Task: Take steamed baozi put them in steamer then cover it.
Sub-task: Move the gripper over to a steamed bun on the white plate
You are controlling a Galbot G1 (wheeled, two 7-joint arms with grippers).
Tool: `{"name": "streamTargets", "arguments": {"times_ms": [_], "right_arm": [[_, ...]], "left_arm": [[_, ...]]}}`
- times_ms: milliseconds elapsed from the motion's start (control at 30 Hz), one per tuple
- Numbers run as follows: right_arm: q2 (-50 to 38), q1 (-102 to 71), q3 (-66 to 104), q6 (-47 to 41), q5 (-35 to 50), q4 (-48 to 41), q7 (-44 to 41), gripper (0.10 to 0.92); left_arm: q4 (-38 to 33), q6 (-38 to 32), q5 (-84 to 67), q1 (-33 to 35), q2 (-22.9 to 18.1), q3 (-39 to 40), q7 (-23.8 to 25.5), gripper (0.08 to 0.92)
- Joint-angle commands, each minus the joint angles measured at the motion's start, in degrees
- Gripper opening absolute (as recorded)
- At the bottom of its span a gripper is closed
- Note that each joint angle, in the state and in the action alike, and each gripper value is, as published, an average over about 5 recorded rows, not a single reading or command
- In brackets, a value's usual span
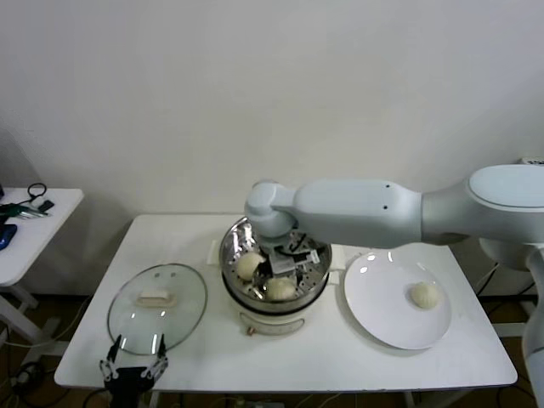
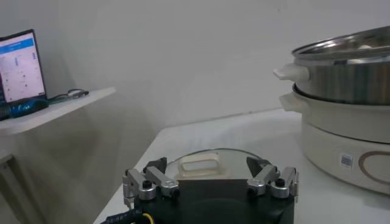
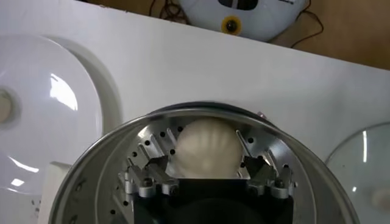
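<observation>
Because its open fingers straddle a baozi (image 3: 206, 149) resting on the steamer (image 1: 316, 265) floor, the right gripper (image 3: 207, 176) looks mid-release; 1 bun (image 1: 424, 294) waits on the plate (image 1: 374, 314) beyond. The left gripper (image 1: 133, 369), open, idles just beside the glass lid (image 1: 157, 308).

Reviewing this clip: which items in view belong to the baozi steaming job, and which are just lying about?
Job: baozi in steamer; baozi on plate; steamer; glass cover; white plate; right gripper inside steamer; left gripper idle by cover.

Lying about: side table, cables, phone.
</observation>
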Motion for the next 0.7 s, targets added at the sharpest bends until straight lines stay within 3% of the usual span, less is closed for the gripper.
{"name": "streamTargets", "arguments": {"times_ms": [33,233,433,700], "right_arm": [[-1.3,1.24,2.13,0.1,-1.02,-0.32,-0.19,0.823],[-5.74,8.28,-0.97,-7.3,9.8,-4.87,3.91,0.823],[-14.65,15.88,-11.08,-27.13,26.5,-3.56,15.26,0.823],[-27.44,14.57,-11.66,-40.94,38.94,-5.59,13.32,0.823]], "left_arm": [[-0.09,0.01,0.14,0.08,0.03,0.18,0.01,0.823],[-0.57,0.34,-0.15,0.0,0.09,0.38,0.29,0.823],[-0.88,0.28,0.15,0.22,0.13,0.7,0.41,0.823],[-0.72,0.14,-0.14,0.21,0.34,0.43,0.5,0.823]]}}
